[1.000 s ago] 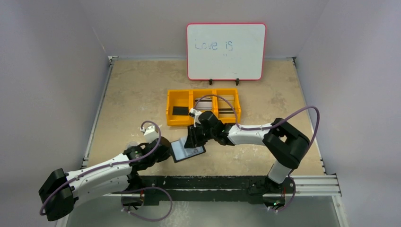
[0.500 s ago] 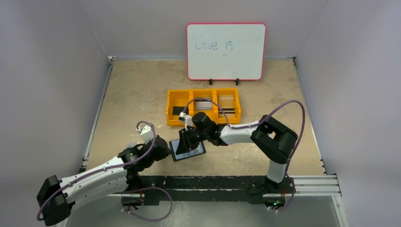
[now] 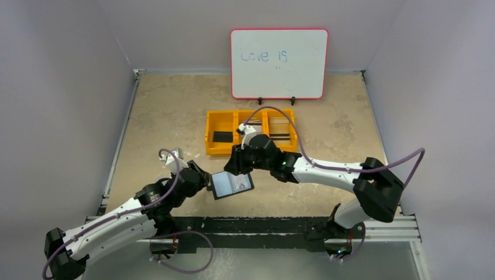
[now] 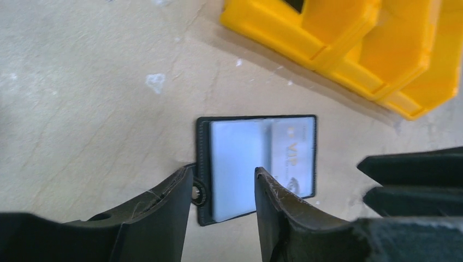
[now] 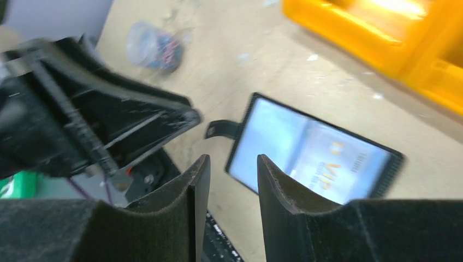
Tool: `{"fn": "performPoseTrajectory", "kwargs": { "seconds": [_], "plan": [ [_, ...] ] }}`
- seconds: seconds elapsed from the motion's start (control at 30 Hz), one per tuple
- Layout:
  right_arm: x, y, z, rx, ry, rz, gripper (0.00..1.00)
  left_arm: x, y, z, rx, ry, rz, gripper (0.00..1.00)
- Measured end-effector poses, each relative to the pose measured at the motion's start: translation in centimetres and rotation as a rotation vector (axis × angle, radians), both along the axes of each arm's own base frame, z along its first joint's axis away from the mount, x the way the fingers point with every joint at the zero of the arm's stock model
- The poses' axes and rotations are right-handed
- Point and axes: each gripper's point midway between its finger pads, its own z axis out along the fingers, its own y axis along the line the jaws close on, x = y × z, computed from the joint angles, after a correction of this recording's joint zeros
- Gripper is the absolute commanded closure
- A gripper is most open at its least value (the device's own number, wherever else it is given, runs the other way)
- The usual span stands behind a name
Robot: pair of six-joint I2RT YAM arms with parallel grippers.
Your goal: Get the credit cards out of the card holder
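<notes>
The card holder point(image 3: 232, 184) lies open and flat on the table, a black wallet with pale clear pockets. A whitish credit card point(image 4: 295, 155) printed "VIP" sits in its right pocket, also seen in the right wrist view point(image 5: 338, 164). My left gripper point(image 3: 204, 180) is open at the card holder's point(image 4: 256, 161) left edge, and its jaws hover above the table, clear of the snap tab. My right gripper point(image 3: 233, 167) hovers open just behind the card holder point(image 5: 311, 153), with nothing between its fingers.
A yellow three-compartment tray point(image 3: 208, 131) stands behind the wallet. A small flat black rectangle point(image 3: 222, 136) lies in its left bin and cards point(image 3: 280, 132) lie in the other bins. A whiteboard point(image 3: 279, 63) stands at the back. The rail point(image 3: 385, 224) runs along the near edge.
My left gripper has opened and let go of the wallet's left edge. My right gripper has lifted off the wallet and drawn back towards the tray, and its elbow has swung right.
</notes>
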Motion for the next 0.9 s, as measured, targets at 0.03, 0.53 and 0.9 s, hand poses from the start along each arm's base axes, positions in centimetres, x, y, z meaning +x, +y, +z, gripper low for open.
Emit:
{"fn": "performPoseTrajectory", "kwargs": {
  "seconds": [0.03,0.53,0.9],
  "plan": [
    [0.6,-0.7,0.2,-0.008,-0.009,-0.049,0.62,0.2,-0.3,0.6,-0.014,-0.014,-0.006,0.53],
    [1.0,-7.2,-7.0,-0.15,0.182,-0.243,0.66,2.2,-8.1,2.2,-0.133,-0.047,-0.22,0.52],
    [0.5,-6.9,-9.3,-0.173,0.25,-0.205,0.68,1.9,-9.3,0.5,-0.166,-0.017,-0.25,0.52]
  ]
}}
